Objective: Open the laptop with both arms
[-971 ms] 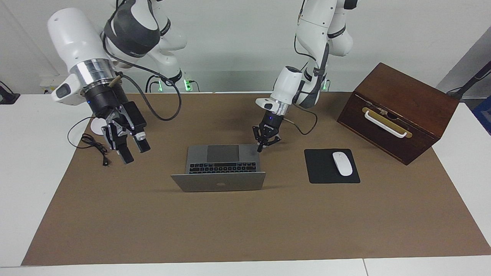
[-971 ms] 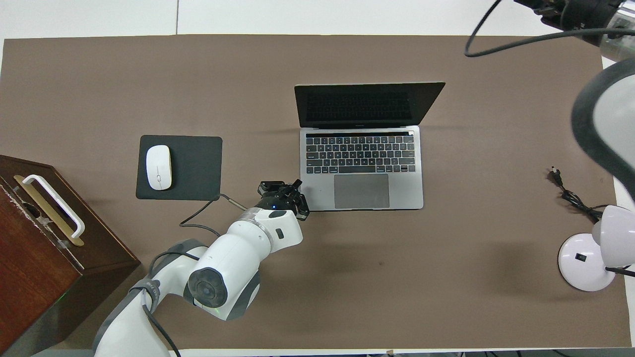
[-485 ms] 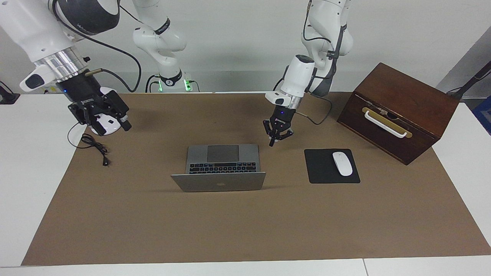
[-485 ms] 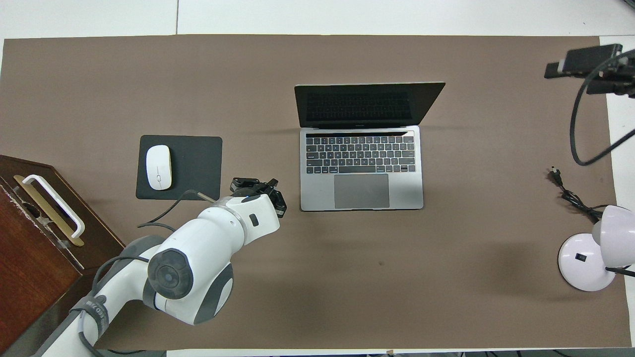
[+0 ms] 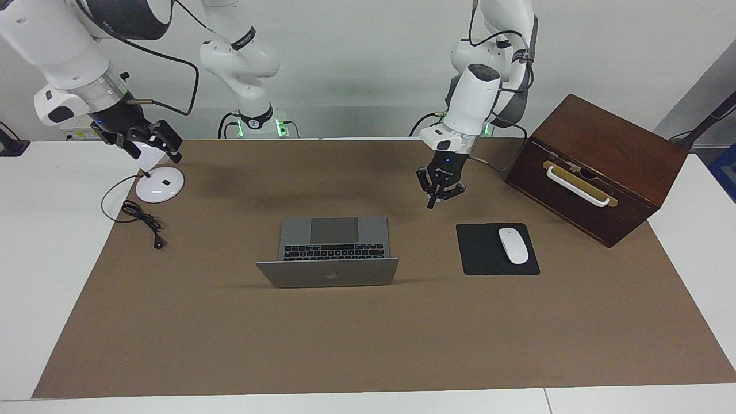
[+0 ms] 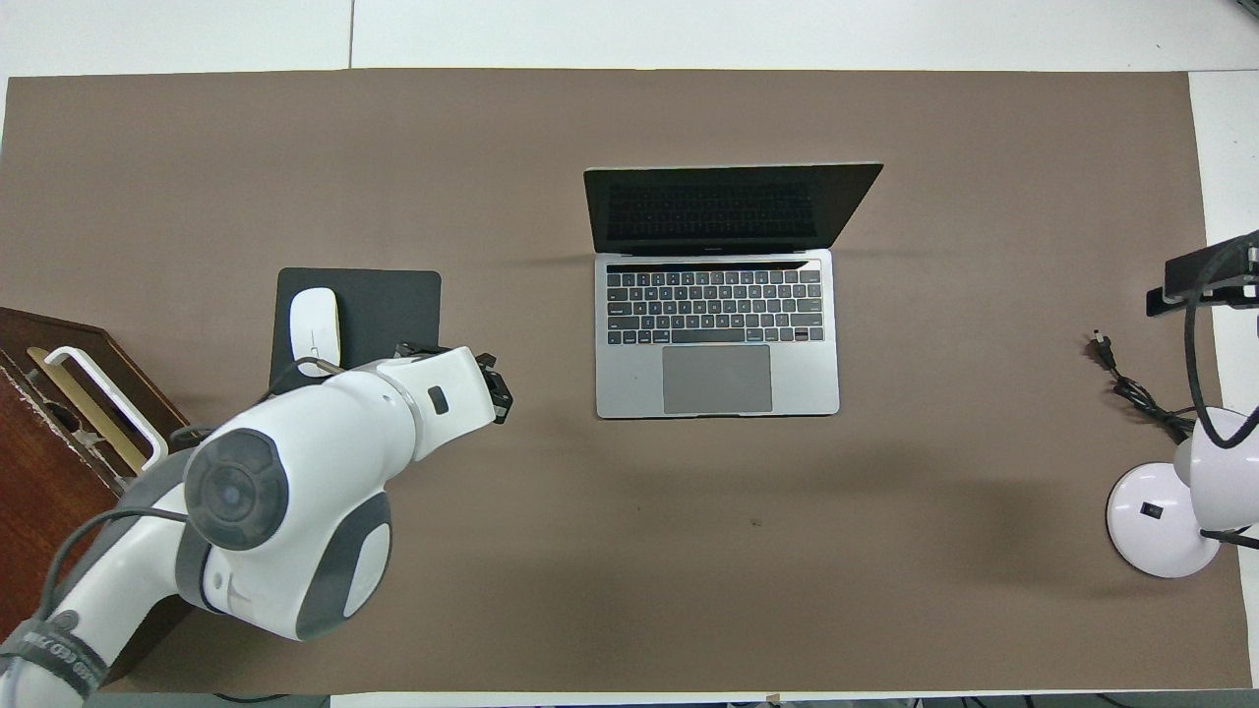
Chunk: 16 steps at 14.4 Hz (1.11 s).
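Note:
The silver-grey laptop [image 5: 333, 248] [image 6: 718, 334] stands open in the middle of the brown mat, its lid upright and its dark screen turned toward the robots. My left gripper [image 5: 431, 202] hangs shut and empty over the mat between the laptop and the mouse pad, touching neither. In the overhead view only a bit of the left gripper [image 6: 500, 393] shows past its white wrist. My right gripper [image 5: 152, 145] [image 6: 1205, 280] is raised over the lamp base at the right arm's end of the table, its fingers apart and holding nothing.
A black mouse pad [image 5: 486, 256] with a white mouse [image 5: 513, 245] lies beside the laptop toward the left arm's end. A brown wooden box [image 5: 598, 167] with a white handle stands past it. A white lamp base [image 5: 160, 185] and a black cable [image 5: 141, 218] lie at the right arm's end.
The left gripper lifted off the laptop's corner and swung toward the mouse pad. The right arm came lower and in over the lamp. The laptop stayed put.

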Motion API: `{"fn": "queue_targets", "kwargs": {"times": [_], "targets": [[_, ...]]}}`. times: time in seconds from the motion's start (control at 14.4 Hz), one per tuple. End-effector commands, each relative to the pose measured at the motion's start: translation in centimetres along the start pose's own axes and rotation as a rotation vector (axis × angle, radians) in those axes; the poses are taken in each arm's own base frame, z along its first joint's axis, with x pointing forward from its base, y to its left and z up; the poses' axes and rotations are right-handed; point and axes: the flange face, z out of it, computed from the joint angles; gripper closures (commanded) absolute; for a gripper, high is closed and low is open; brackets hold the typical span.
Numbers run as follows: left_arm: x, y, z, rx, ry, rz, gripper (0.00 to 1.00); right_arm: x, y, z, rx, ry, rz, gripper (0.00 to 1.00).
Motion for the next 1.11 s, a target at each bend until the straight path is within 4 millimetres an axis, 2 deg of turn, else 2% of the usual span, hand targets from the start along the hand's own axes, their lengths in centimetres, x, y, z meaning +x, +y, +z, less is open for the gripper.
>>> {"fn": "queue_targets", "kwargs": {"times": [0.0, 0.21, 0.35, 0.42, 0.49, 0.55, 0.62, 0.9, 1.04], "targets": [[1.5, -2.8, -4.3, -0.003, -0.06, 0.02, 1.0, -2.5, 1.0, 2.1, -0.054, 0.009, 0.017, 0.0], [1.3, -5.2, -7.0, 0.018, -0.089, -0.006, 1.0, -2.1, 1.1, 2.9, -0.057, 0.067, -0.032, 0.0], [1.6, -6.0, -8.3, 0.048, -0.14, 0.014, 1.0, -1.3, 1.1, 2.3, -0.051, 0.132, -0.039, 0.0], [1.8, -6.7, -9.2, 0.054, -0.152, 0.006, 0.95, -0.9, 1.2, 2.0, -0.049, 0.152, -0.048, 0.0], [1.9, -7.2, -9.7, 0.054, -0.165, -0.006, 0.85, -0.9, 1.1, 1.9, -0.036, 0.161, -0.081, 0.0], [2.0, -7.6, -10.3, 0.054, -0.171, -0.013, 0.59, -0.7, 0.7, 1.6, -0.038, 0.182, -0.115, 0.0], [2.0, -8.0, -10.8, 0.054, -0.184, -0.023, 0.01, -0.8, -0.1, 1.2, -0.037, 0.201, -0.137, 0.0], [1.3, -10.6, -12.2, 0.069, -0.184, -0.079, 0.0, -1.1, -2.2, 0.4, -0.028, 0.218, -0.187, 0.0], [1.0, -12.9, -13.3, 0.084, -0.178, -0.133, 0.0, -1.4, -4.0, 0.1, -0.028, 0.225, -0.227, 0.0]]}}
